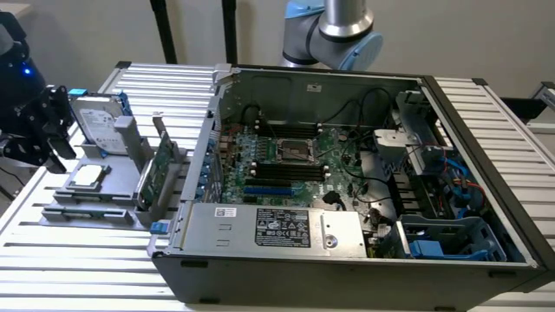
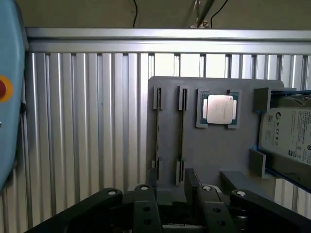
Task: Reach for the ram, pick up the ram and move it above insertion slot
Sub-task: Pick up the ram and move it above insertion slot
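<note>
- Exterior view: a black gripper [image 1: 52,153] hangs over a gray parts holder [image 1: 121,170] on a slatted metal table [image 1: 87,273], at the exterior view's left.
- An open computer case [image 1: 485,136] sits on the same table toward the exterior view's right. Its motherboard [image 1: 286,156] lies exposed, with black insertion slots [image 1: 290,170] running across it.
- Wrist view: the gripper [image 2: 172,182] looks down on the holder [image 2: 214,155]. The fingers [image 2: 192,177] stand apart with a gap between them and hold nothing.
- The ram [image 2: 182,131] is a thin strip standing on edge in a narrow groove of the holder. A second, similar groove lies just beside it.
- The fingertips are still well above these grooves. They do not touch the ram.
- A square processor chip [image 2: 218,108] and a silver hard drive [image 2: 289,136] rest in other bays of the holder.
- Progress, as a judgement: the reach is still under way. The ram is not yet gripped or lifted, and it is well apart from the insertion slots in the case.
</note>
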